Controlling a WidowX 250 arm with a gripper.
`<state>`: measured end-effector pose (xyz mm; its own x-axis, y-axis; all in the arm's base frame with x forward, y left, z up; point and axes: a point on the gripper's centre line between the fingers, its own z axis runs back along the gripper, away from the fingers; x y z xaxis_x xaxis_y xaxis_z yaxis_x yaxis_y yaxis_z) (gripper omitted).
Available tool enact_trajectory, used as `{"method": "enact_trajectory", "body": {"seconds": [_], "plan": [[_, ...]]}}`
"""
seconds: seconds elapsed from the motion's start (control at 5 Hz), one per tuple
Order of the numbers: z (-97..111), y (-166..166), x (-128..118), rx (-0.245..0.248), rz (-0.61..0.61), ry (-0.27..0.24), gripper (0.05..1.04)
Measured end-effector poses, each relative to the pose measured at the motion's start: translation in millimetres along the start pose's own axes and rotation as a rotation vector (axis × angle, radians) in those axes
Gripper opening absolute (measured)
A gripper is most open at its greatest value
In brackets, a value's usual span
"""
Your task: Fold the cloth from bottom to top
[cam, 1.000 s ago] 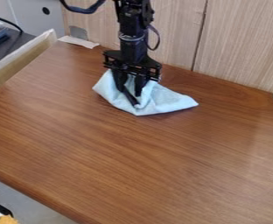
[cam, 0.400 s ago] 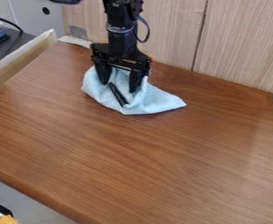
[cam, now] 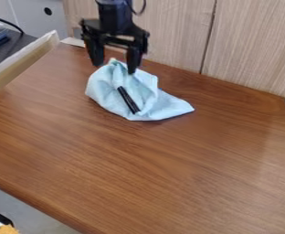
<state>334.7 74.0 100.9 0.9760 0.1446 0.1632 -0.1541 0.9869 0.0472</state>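
Just above the rear part of the cloth, the black gripper [cam: 114,65] hangs open, its two fingertips well apart and nothing held between them. The light blue cloth [cam: 164,106] lies crumpled on the wooden table, with a raised peak near the gripper and a pointed corner at its right. A black marker-like stick [cam: 128,99] rests slanted on top of the cloth.
The brown table [cam: 169,169] runs up to a pale wood panel wall [cam: 249,45] behind. At the left edge stands a light wooden board [cam: 17,64]. White tape [cam: 73,42] marks the back left edge.
The gripper has opened, moved left and then risen off the cloth. The cloth shifted slightly left with it, and its peak and the black stick are now uncovered.
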Motion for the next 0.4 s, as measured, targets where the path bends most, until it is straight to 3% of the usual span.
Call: {"method": "enact_trajectory", "body": {"seconds": [0.2,0.4], "plan": [[12.2,0.9,-6.4,0.003,0.005,-0.020,1.000],[8.8,0.8,-13.9,0.004,-0.019,0.000,1.000]]}}
